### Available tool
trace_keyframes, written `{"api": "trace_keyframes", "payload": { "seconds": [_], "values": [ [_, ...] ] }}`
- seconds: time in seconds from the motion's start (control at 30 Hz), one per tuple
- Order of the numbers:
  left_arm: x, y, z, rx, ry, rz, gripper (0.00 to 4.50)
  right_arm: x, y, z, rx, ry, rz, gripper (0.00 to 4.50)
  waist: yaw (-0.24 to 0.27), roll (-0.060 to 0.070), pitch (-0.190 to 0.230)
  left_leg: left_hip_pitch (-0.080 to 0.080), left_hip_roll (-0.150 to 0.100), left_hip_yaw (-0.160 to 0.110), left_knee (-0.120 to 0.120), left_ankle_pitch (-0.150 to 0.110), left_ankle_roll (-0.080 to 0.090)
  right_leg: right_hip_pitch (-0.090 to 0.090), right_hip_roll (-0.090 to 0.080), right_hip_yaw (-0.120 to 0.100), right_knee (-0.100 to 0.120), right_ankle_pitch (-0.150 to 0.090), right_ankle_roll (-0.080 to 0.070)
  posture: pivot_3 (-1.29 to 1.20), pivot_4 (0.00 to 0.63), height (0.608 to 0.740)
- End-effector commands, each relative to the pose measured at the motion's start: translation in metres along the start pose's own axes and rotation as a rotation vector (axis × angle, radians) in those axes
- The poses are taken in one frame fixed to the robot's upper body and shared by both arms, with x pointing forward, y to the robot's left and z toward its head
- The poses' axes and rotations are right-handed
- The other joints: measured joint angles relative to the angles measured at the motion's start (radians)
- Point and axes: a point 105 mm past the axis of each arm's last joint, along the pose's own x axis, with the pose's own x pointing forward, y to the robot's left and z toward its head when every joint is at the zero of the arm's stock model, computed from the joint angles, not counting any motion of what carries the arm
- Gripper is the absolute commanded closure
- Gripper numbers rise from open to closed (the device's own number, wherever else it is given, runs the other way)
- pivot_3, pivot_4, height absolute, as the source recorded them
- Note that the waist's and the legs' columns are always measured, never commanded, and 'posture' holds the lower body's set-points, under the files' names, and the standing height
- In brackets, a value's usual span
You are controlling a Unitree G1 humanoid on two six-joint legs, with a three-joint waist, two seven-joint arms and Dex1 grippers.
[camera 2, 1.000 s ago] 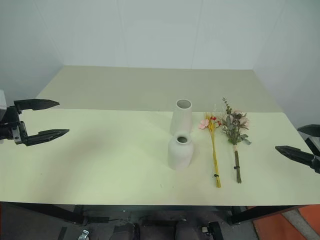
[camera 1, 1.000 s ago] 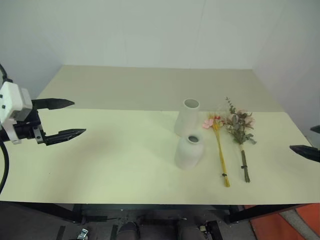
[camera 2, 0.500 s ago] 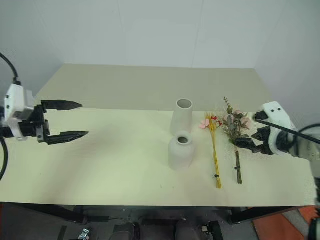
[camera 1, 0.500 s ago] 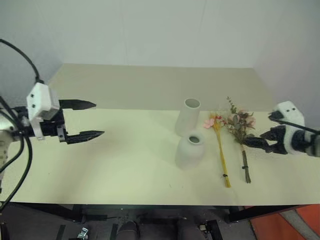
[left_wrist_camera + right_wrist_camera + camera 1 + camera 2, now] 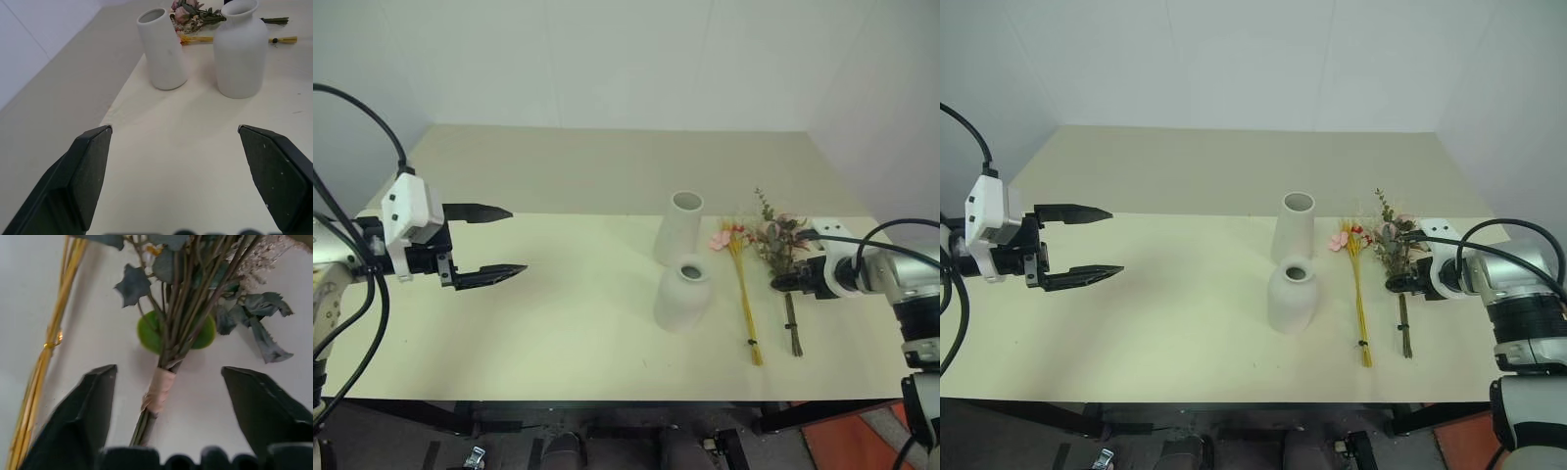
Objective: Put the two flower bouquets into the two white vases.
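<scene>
The left gripper [image 5: 485, 244] is hanging wide open over the bare table [image 5: 558, 323], far from the two white vases [image 5: 682, 264] in the middle. The slim yellow bouquet [image 5: 742, 294] and the bushy bouquet [image 5: 781, 257] are lying flat beside them. The right gripper [image 5: 168, 382] is sitting open around the bushy one's taped stems, so closing crooked might be squashing leaves or letting it slip

The right gripper [image 5: 164, 396] has come down over the bushy bouquet's [image 5: 1395, 245] stems, jaws astride them.
</scene>
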Motion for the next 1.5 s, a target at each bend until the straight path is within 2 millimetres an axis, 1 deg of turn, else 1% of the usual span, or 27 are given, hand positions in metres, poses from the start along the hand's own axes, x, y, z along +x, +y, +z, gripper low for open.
{"api": "trace_keyframes", "payload": {
  "seconds": [0.03,0.17,0.2,0.27,0.33,0.37,0.43,0.5,0.53,0.57,0.6,0.63,0.67,0.7,0.77,0.8,0.87,1.0,1.1,1.2,1.33,1.5],
  "values": [
    [-0.007,0.001,0.014,0.047,-0.018,0.025,0.00,-0.004,-0.006,0.010,-0.019,-0.020,-0.009,1.94,0.000,0.000,0.000,0.000,0.000,0.000,0.000,0.000,0.000,0.000,0.000,0.000,0.000,0.000,0.000,0.00,0.150,0.740],
    [-0.010,-0.001,0.012,0.041,-0.008,0.037,0.00,-0.001,-0.007,0.010,-0.020,-0.004,-0.004,3.37,0.001,0.000,0.000,0.000,0.000,0.000,0.000,0.000,0.000,0.000,0.000,0.000,0.000,0.001,-0.001,0.00,0.150,0.740],
    [-0.010,-0.001,0.011,0.040,-0.007,0.038,0.00,0.000,-0.007,0.009,-0.019,0.002,0.002,3.81,0.001,0.000,0.000,0.000,0.000,0.000,0.000,0.000,0.000,0.000,0.000,0.000,0.000,0.001,-0.001,0.00,0.150,0.740],
    [-0.010,-0.001,0.011,0.037,-0.009,0.041,0.00,0.001,-0.009,0.009,-0.014,0.003,-0.012,4.30,0.002,0.000,0.000,0.000,0.000,0.000,0.000,0.000,0.000,0.000,0.000,0.000,0.000,0.001,-0.001,0.00,0.150,0.740],
    [-0.011,-0.002,0.011,0.037,-0.009,0.043,0.00,0.000,-0.012,0.013,-0.007,-0.010,-0.025,4.32,0.002,0.000,0.000,0.000,0.000,0.000,0.000,0.000,0.000,0.000,0.000,0.000,0.000,0.001,-0.001,0.00,0.150,0.740],
    [-0.011,-0.001,0.011,0.038,-0.008,0.044,0.00,-0.002,-0.014,0.019,-0.003,-0.035,-0.045,4.32,0.002,0.000,0.000,0.000,0.000,0.000,0.000,0.000,0.000,0.000,0.000,0.000,0.000,0.001,-0.001,0.00,0.150,0.740],
    [-0.011,-0.001,0.011,0.041,-0.005,0.047,0.00,-0.014,-0.023,0.052,-0.006,-0.209,-0.152,4.32,-0.002,0.000,0.000,0.000,0.000,0.000,0.000,0.000,0.000,0.000,0.000,0.000,0.000,0.001,-0.001,0.00,0.150,0.740],
    [-0.011,0.000,0.012,0.042,-0.005,0.049,0.00,-0.038,-0.025,0.098,-0.055,-0.504,-0.278,4.32,-0.010,0.000,0.000,0.000,0.000,0.000,0.000,0.000,0.000,-0.001,0.000,0.000,0.000,0.002,0.000,0.00,0.150,0.740],
    [-0.012,0.001,0.012,0.043,-0.005,0.050,0.00,-0.053,-0.021,0.118,-0.074,-0.659,-0.327,4.32,-0.013,0.000,0.000,0.000,0.000,0.000,0.000,0.000,0.000,-0.001,0.000,0.000,0.001,0.002,0.000,0.00,0.150,0.740],
    [-0.012,0.001,0.012,0.044,-0.005,0.052,0.00,-0.068,-0.016,0.133,-0.088,-0.801,-0.364,4.32,-0.018,0.000,0.000,0.000,0.000,0.000,0.000,0.000,0.000,-0.001,0.000,0.000,0.001,0.002,0.000,0.00,0.150,0.740],
    [-0.012,0.001,0.012,0.044,-0.006,0.052,0.00,-0.082,-0.008,0.144,-0.108,-0.924,-0.382,4.32,-0.020,0.001,0.000,-0.001,0.000,0.000,0.000,0.000,0.000,-0.002,0.000,0.000,0.001,0.002,0.000,0.00,0.150,0.740],
    [-0.011,0.001,0.013,0.045,-0.009,0.053,0.00,-0.096,0.002,0.156,-0.091,-1.040,-0.371,4.32,-0.021,0.001,0.000,-0.001,0.000,-0.001,0.000,0.000,0.000,-0.003,0.001,0.001,0.002,0.002,0.000,0.00,0.150,0.740],
    [-0.011,0.001,0.013,0.045,-0.013,0.054,0.00,-0.105,0.010,0.162,-0.062,-1.122,-0.341,4.32,-0.021,0.001,0.000,-0.001,0.000,-0.001,0.000,0.000,0.000,-0.003,0.001,0.001,0.002,0.002,0.000,0.00,0.150,0.740],
    [-0.011,0.002,0.014,0.045,-0.017,0.055,0.00,-0.115,0.025,0.168,-0.023,-1.209,-0.234,4.32,-0.021,0.001,0.000,-0.001,0.001,-0.002,-0.001,0.000,0.000,-0.002,0.002,0.000,0.002,0.003,-0.002,0.00,0.150,0.740],
    [-0.011,0.002,0.014,0.045,-0.019,0.054,0.00,-0.136,0.051,0.173,0.038,-1.375,-0.015,4.32,-0.019,0.001,0.000,-0.001,0.001,-0.003,-0.001,0.000,0.000,-0.002,0.002,0.000,0.002,0.004,-0.005,0.00,0.150,0.740],
    [-0.011,0.002,0.014,0.045,-0.019,0.054,0.00,-0.145,0.062,0.173,0.041,-1.441,0.062,4.32,-0.018,0.001,0.000,-0.002,0.000,-0.003,-0.001,0.000,0.000,-0.002,0.002,0.000,0.002,0.005,-0.005,0.00,0.150,0.740],
    [-0.011,0.002,0.014,0.044,-0.019,0.055,0.00,-0.151,0.076,0.175,0.044,-1.512,0.117,4.32,-0.018,0.001,0.000,-0.003,0.000,-0.003,-0.001,0.000,0.000,-0.002,0.002,0.000,0.001,0.005,-0.006,0.00,0.150,0.740],
    [-0.011,0.003,0.014,0.040,-0.018,0.058,0.00,-0.148,0.098,0.182,0.076,-1.562,0.209,4.32,-0.015,0.001,0.000,-0.003,0.000,-0.003,0.000,0.000,0.000,-0.001,0.001,-0.001,0.001,0.005,-0.006,0.00,0.150,0.740],
    [-0.011,0.002,0.013,0.033,-0.016,0.061,0.00,-0.140,0.105,0.191,0.084,-1.549,0.237,4.32,-0.017,0.001,0.000,-0.003,0.000,-0.003,0.000,0.000,0.000,-0.002,0.001,-0.001,0.002,0.005,-0.006,0.00,0.150,0.740],
    [-0.013,0.001,0.013,0.030,-0.011,0.069,0.00,-0.135,0.114,0.196,0.083,-1.540,0.281,4.32,-0.019,0.001,0.001,-0.002,0.001,-0.003,0.000,0.000,0.000,-0.002,0.002,-0.001,0.002,0.005,-0.007,0.00,0.150,0.740],
    [-0.016,-0.001,0.012,0.024,-0.005,0.081,0.00,-0.134,0.126,0.196,0.056,-1.538,0.331,4.32,-0.022,0.001,0.001,-0.002,0.001,-0.003,-0.001,0.000,0.000,-0.002,0.002,-0.001,0.003,0.005,-0.008,0.00,0.150,0.740],
    [-0.018,-0.005,0.011,0.011,-0.006,0.095,0.00,-0.131,0.143,0.191,0.041,-1.521,0.403,4.32,-0.020,0.001,0.001,-0.003,0.001,-0.003,-0.001,0.000,0.000,-0.003,0.002,-0.001,0.003,0.005,-0.008,0.00,0.150,0.740]
  ]
}}
